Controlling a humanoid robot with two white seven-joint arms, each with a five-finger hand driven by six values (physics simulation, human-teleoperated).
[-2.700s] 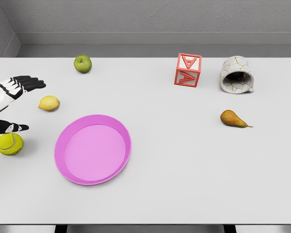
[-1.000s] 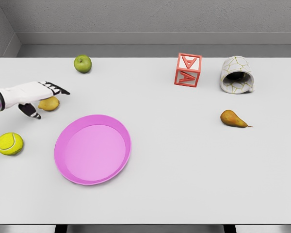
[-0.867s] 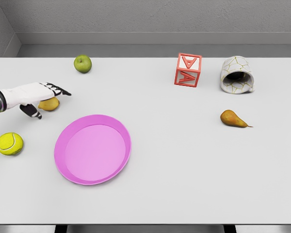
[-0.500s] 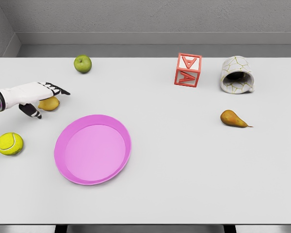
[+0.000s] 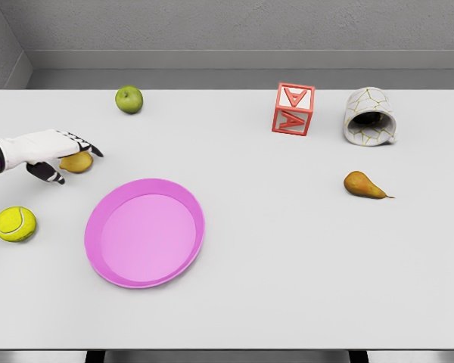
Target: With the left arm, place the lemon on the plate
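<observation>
The yellow lemon lies on the white table at the left, just up-left of the pink plate. My left hand comes in from the left edge and covers the lemon from above. Its fingers reach over the lemon's top and bend down past its right end. The thumb sits on the near left side. The fingers are still mostly extended, and the lemon rests on the table with only its lower right part showing. The right arm is out of view.
A tennis ball lies near the left edge, below the hand. A green apple sits at the back left. A red letter block, a tipped white mug and a pear are on the right.
The left hand came in from the left edge and settled over the lemon. In the last half second its fingertips curled slightly down. The lemon has not moved.
</observation>
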